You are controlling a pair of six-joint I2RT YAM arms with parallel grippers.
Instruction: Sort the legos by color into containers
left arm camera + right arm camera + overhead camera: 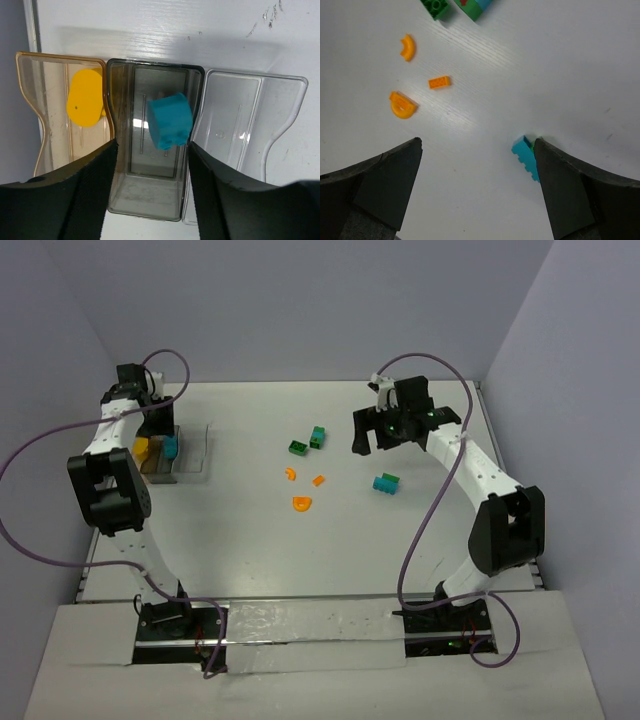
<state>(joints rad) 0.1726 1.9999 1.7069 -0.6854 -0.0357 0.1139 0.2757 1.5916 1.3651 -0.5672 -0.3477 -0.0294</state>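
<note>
Teal lego [170, 121] lies loose in the tray below the half-open left claw [152, 145].

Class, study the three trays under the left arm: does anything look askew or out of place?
Only the teal brick in the smoky middle tray: it looks tilted, not flat. The yellow piece lies flat in the amber tray.

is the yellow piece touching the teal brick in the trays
Apart. The left wrist view shows the yellow piece in the amber tray and the teal brick in the dark tray beside it.
</note>
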